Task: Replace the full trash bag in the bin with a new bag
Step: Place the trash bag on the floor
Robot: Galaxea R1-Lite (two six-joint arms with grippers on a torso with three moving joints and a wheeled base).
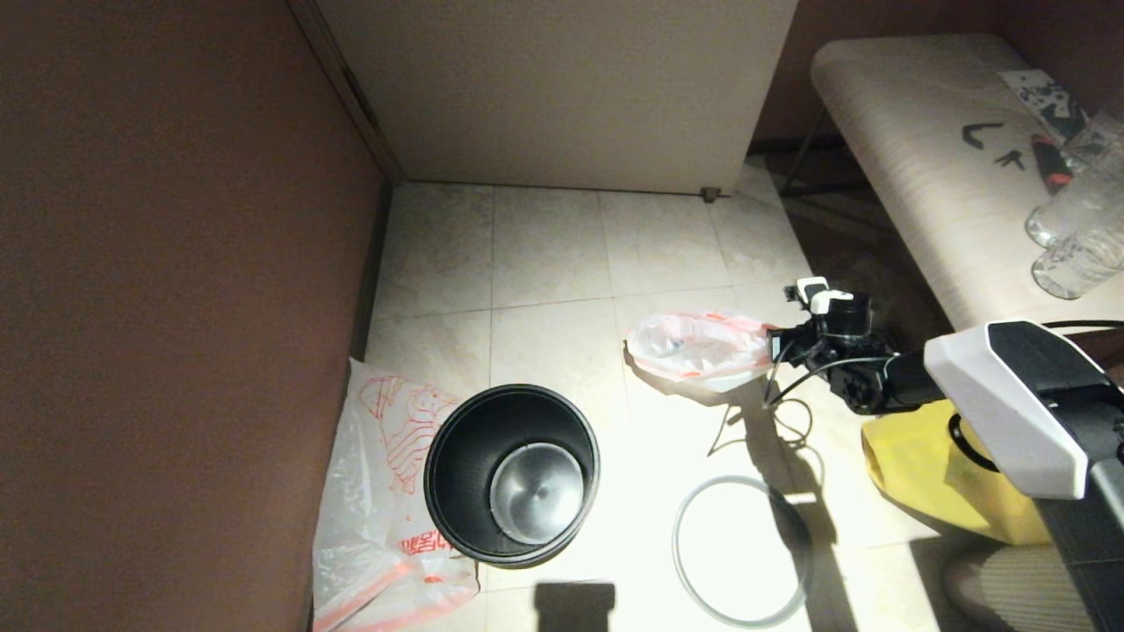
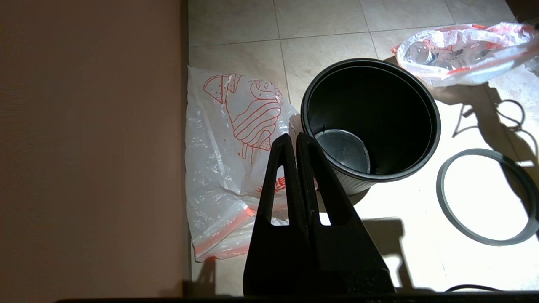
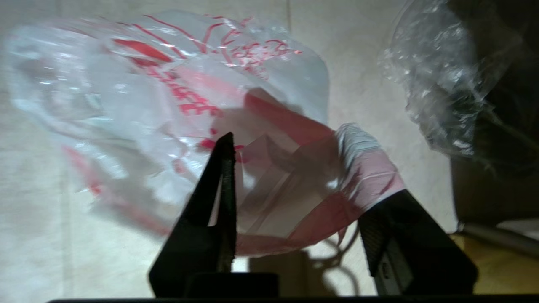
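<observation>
Opening, with the full bag's film clinging to one finger, right tool (image 3: 294, 202) barely has it.
Film could slip out; bin (image 1: 512, 474) sits well off, left tool (image 2: 297, 141) pinched empty above new bag (image 2: 229, 168).

new bag (image 1: 386, 509): lower edge cut by head view's border, right part hidden behind bin (image 1: 512, 474). Grey ring rim (image 2: 488, 195) cropped in left wrist view. Full trash bag (image 3: 168, 122) blurred in right wrist view, print unreadable.
</observation>
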